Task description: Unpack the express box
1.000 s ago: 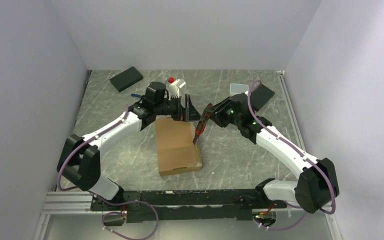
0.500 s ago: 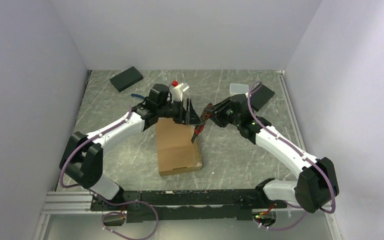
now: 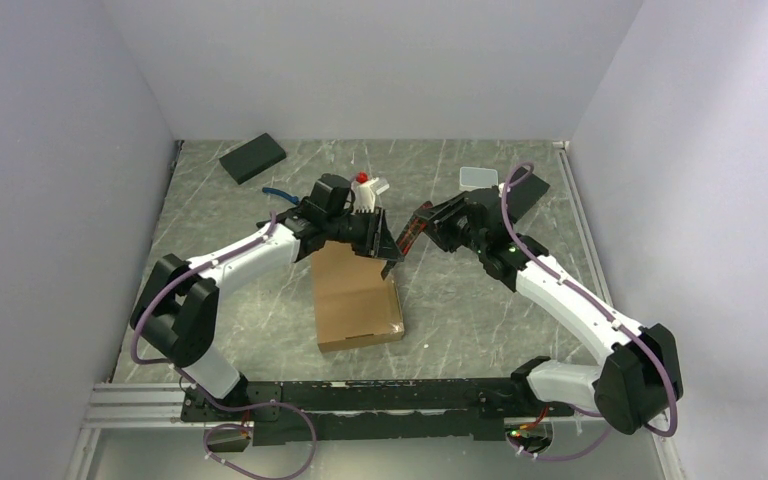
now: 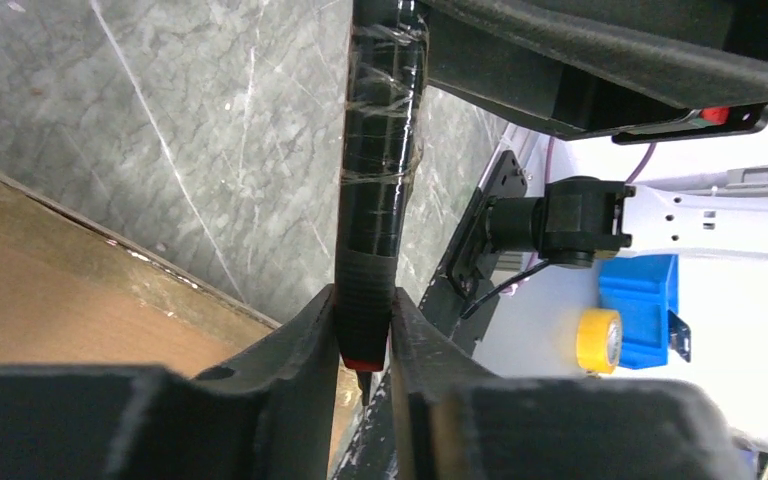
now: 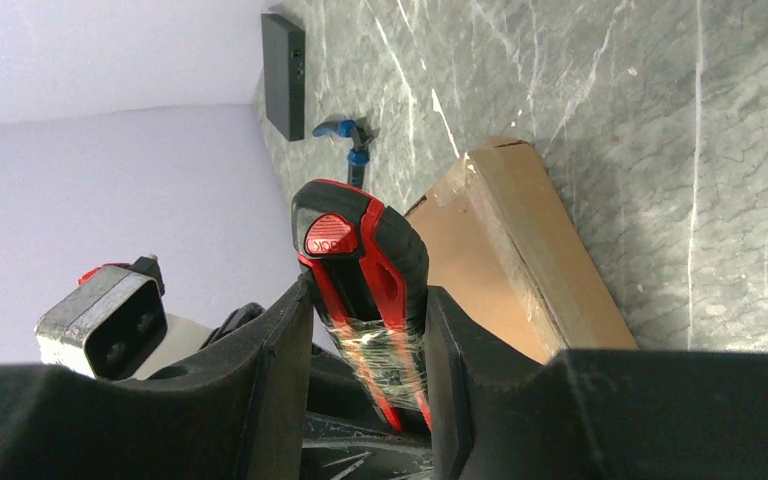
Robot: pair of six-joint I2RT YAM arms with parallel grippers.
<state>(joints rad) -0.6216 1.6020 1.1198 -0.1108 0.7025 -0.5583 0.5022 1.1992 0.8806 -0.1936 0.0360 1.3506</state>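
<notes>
The express box (image 3: 355,300) lies flat on the table between the arms, a plain brown cardboard mailer; the left wrist view shows its edge (image 4: 60,290) and the right wrist view its corner (image 5: 500,270). Above the box's far right corner hangs a red and black utility knife (image 3: 407,238). My right gripper (image 3: 422,222) is shut on its taped handle (image 5: 365,260). My left gripper (image 3: 388,255) is shut on the ribbed black front end (image 4: 378,200), with a short tip poking out below the fingers (image 4: 305,340).
A black block (image 3: 252,157) lies at the back left and another (image 3: 523,190) at the back right beside a small white case (image 3: 478,177). A blue piece (image 3: 275,188) lies behind the left arm. Grey walls stand on both sides.
My left gripper has moved down to the knife and shut on its front end. The right gripper has kept its hold on the knife and raised it a little.
</notes>
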